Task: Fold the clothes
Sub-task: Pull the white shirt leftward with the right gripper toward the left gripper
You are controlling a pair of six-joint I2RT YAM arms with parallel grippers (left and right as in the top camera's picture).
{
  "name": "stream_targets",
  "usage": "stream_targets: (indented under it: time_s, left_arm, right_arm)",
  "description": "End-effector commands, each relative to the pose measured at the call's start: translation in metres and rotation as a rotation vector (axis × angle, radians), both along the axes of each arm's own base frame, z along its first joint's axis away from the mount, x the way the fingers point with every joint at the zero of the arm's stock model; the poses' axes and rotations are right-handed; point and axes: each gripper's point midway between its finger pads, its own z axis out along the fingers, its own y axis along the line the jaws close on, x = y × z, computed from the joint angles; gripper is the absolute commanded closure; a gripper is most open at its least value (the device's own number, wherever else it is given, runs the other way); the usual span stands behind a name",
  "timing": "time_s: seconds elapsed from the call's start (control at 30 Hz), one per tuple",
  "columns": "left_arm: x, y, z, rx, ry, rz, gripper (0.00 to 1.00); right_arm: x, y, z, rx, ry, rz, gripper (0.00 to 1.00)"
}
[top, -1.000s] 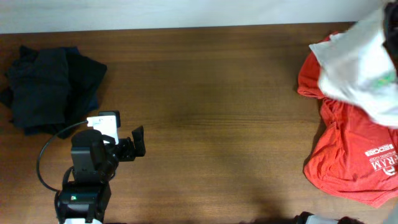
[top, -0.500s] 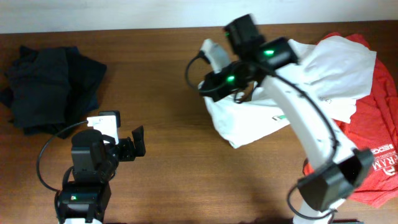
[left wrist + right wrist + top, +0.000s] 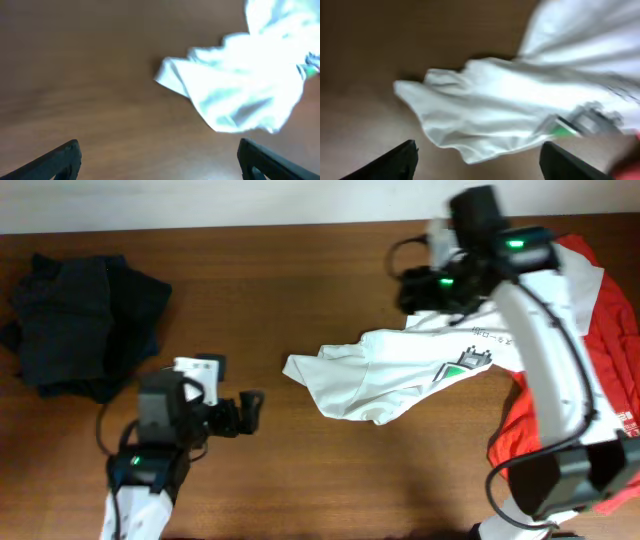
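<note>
Two claws, both spread wide and empty: the left gripper (image 3: 158, 152) hovers near the left front of the table (image 3: 330, 270), aimed at the white T-shirt (image 3: 390, 370) lying crumpled mid-table, its right side overlapping the orange-red T-shirt (image 3: 515, 430), with the right gripper (image 3: 478, 150) above its far edge. Light, limp cotton, it will likely drag easily yet bunch; pinch hem corners or shoulders.

My desk (image 3: 330, 280) is bare brown wood across most of its middle. A dark pile (image 3: 80, 320) of clothes sits at its far left corner, and a red shirt (image 3: 618, 340) lies spread along the right edge. The white shirt (image 3: 390, 375) lies rumpled right of centre, its right end meeting the red shirt.
</note>
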Motion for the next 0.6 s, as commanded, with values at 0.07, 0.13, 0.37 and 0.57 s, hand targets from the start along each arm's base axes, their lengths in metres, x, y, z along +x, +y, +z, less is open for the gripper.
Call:
stream_targets:
  time_s: [0.07, 0.13, 0.37, 0.57]
  left_arm:
    - [0.000, -0.065, -0.040, -0.152, 0.203, -0.140, 0.01]
    - [-0.001, -0.093, -0.060, -0.221, 0.297, -0.156, 0.01]
    - [-0.018, -0.175, -0.113, -0.353, 0.497, -0.201, 0.01]
    - [-0.004, -0.210, -0.126, -0.275, 0.307, -0.225, 0.07]
  right_arm:
    - [-0.018, -0.075, 0.003, -0.012, 0.081, -0.205, 0.06]
    - [-0.023, -0.099, 0.001, -0.010, 0.104, -0.269, 0.01]
    - [-0.035, -0.129, -0.001, -0.009, 0.141, -0.339, 0.01]
    - [-0.038, -0.129, -0.002, -0.011, 0.152, -0.334, 0.01]
